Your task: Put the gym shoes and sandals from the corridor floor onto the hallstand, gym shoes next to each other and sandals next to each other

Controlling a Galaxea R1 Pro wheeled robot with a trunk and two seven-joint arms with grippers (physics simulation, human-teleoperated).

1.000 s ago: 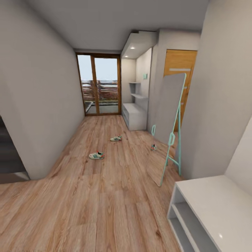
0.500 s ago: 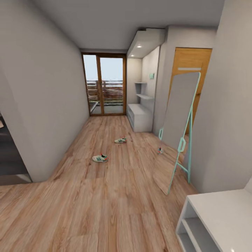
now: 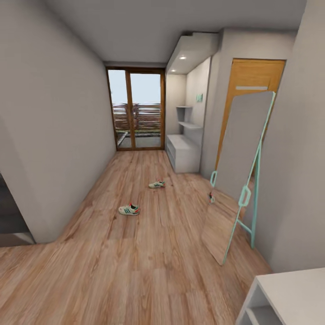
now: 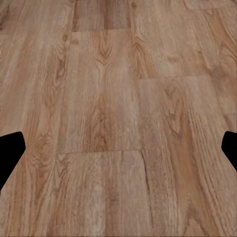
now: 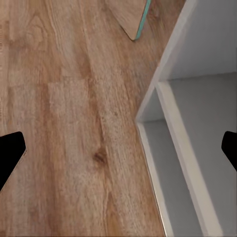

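Note:
Two cream-white gym shoes lie apart on the wood-plank corridor floor [image 3: 135, 253]: one [image 3: 129, 209] nearer me at centre left, the other [image 3: 156, 184] farther along. The pale-grey hallstand [image 3: 183, 152] stands against the right wall at the far end, with staggered wall shelves [image 3: 188, 123] above its bench top. The sandals are out of view. My left gripper [image 4: 118, 150] hangs open over bare planks, its dark fingertips [image 4: 11, 148] at the picture's edges. My right gripper [image 5: 118, 150] is open too, above the floor beside a white shelf unit [image 5: 197, 98].
A tall teal-framed mirror [image 3: 239, 176] leans on the right wall and reflects a shoe near its foot. A white shelf unit [image 3: 289, 295] sits close at the lower right. Glass doors [image 3: 136, 108] close the corridor's end. A grey wall corner [image 3: 40, 198] juts in at left.
The whole head view has shifted: the camera has moved, pushing the near white unit toward the lower right corner. The shoes lie where they were on the floor.

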